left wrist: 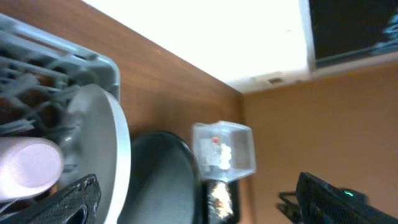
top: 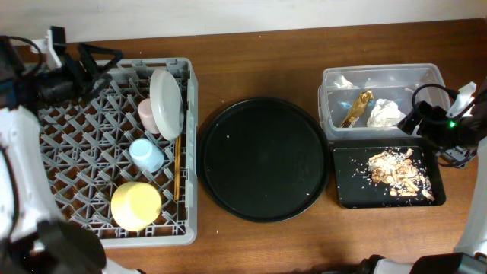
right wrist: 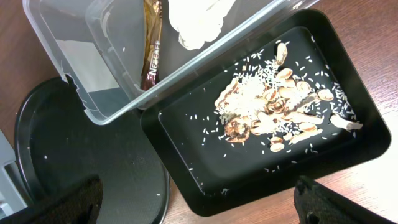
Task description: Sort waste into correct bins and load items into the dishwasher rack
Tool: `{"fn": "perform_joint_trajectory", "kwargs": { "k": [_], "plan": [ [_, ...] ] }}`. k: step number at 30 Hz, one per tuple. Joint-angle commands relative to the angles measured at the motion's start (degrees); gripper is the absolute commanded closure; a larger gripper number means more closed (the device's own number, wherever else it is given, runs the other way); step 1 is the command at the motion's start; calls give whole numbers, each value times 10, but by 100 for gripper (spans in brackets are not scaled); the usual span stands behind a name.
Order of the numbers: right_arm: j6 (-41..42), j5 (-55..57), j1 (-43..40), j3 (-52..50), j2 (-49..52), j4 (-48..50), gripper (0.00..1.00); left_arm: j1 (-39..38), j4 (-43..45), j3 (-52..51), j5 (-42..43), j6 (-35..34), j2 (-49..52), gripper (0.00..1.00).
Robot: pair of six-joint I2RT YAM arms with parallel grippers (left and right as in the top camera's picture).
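A: Left gripper (left wrist: 196, 186)?
B: Fingers spread, nothing held. The pale mint-white round plate (left wrist: 102, 146) stands just ahead of it, in the large grey lattice plastic crate (left wrist: 93, 67).
A: Right gripper (right wrist: 198, 186)?
B: Also spread (nothing between the fingers). Beige crumbly food scraps (right wrist: 273, 109) lie ahead, in the shallow black rectangular plastic tray (right wrist: 351, 155).

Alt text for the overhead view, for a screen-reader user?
Grey dishwasher rack at left holds a mint-white plate on edge, pink cup, light-blue cup, yellow bowl and chopsticks. A round black tray sits mid-table. At right, a clear tub holds a white napkin and gold foil wrapper, with a black rectangular tray of food scraps below it.
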Motion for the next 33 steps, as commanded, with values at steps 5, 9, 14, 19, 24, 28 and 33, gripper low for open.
{"fn": "perform_joint_trajectory", "kwargs": {
  "k": [5, 9, 14, 19, 24, 28, 33],
  "plan": [
    [4, 5, -2, 9, 0, 0, 1, -26, -88, 11, -407, 1, -120, 0],
    [4, 5, -2, 9, 0, 0, 1, -26, -96, 11, -422, 1, -129, 0],
    [4, 5, -2, 9, 0, 0, 1, -26, -96, 11, -422, 1, -129, 0],
    [4, 5, 12, 8, -10, 0, 1, -26, -96, 11, -422, 1, -129, 0],
    [4, 5, 107, 8, -87, 0, 1, -26, -96, 11, -422, 1, -129, 0],
    [4, 5, 243, 8, -164, 0, 1, -26, -96, 11, -422, 1, -129, 0],
    [4, 5, 414, 8, -272, 0, 1, -26, -97, 11, -422, 1, -129, 0]
  ]
}}
